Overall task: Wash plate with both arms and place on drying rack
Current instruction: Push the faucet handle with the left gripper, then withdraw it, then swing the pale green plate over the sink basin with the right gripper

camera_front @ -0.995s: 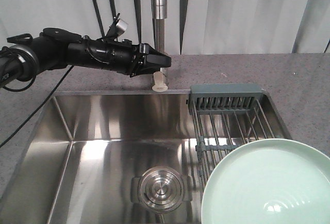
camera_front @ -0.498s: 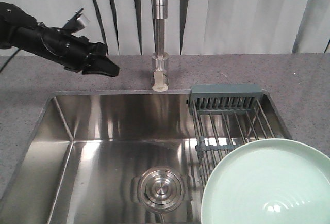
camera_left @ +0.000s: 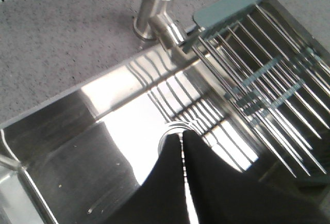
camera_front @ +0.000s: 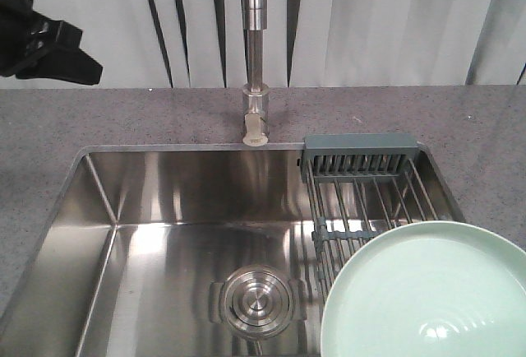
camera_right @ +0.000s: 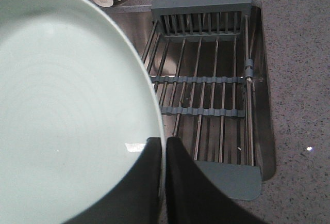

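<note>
A: Where do we log the round pale mint-green plate (camera_front: 423, 291)?
B: Near right, over the near end of the steel-wire drying rack with grey-green plastic bars (camera_front: 362, 180). We cannot tell whether it touches the wires.
A: Right tool (camera_right: 163, 144)?
B: Its black fingers pinch the plate's rim, one on each face.
A: Left tool (camera_left: 182, 137)?
B: Far left, raised above the grey speckled worktop (camera_front: 148, 118), well apart from the plate. In its wrist view we note the fingers pressed together on nothing, with the shiny steel sink basin (camera_front: 181, 209) and steel tap (camera_front: 255, 85) beyond them.
</note>
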You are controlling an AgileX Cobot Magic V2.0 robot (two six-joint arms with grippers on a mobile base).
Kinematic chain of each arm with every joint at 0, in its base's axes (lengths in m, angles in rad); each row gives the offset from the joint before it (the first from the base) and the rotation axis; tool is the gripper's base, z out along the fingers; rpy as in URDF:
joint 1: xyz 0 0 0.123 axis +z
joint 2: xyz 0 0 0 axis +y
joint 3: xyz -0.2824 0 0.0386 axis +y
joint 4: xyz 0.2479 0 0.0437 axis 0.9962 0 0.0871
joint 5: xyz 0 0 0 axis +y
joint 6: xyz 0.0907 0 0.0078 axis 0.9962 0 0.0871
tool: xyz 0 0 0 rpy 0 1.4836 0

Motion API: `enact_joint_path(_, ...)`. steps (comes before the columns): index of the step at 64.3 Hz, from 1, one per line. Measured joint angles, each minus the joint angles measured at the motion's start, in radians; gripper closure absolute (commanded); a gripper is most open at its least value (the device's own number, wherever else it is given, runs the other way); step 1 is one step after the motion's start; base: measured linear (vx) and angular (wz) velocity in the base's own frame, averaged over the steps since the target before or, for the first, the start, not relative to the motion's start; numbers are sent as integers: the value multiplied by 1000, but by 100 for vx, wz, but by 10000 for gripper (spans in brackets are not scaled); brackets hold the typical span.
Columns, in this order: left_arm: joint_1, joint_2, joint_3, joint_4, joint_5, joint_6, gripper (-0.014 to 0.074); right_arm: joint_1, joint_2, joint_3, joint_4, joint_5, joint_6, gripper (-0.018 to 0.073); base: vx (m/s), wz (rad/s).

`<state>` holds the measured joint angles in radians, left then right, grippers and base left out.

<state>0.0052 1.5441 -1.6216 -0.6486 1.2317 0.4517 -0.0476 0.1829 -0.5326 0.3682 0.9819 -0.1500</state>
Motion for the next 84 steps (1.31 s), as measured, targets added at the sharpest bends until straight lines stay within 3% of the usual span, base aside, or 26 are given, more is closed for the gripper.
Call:
enact_joint_path(18,0,-393,426,30,-181,29,603,0,0,0,0,0,0,561,0,0)
enact_joint_path(36,0,-754,916,39,-504,29,603,0,0,0,0,0,0,561,0,0)
enact_joint_path(47,0,-974,1152,15,-645,29,603,0,0,0,0,0,0,561,0,0)
enact_joint_path(60,0,-1078,1227,-35,-701,33,603,0,0,0,0,0,0,561,0,0)
enact_joint_path(84,0,-1095,1290,-46,-736,61,603,0,0,0,-6,-3,0,561,0,0)
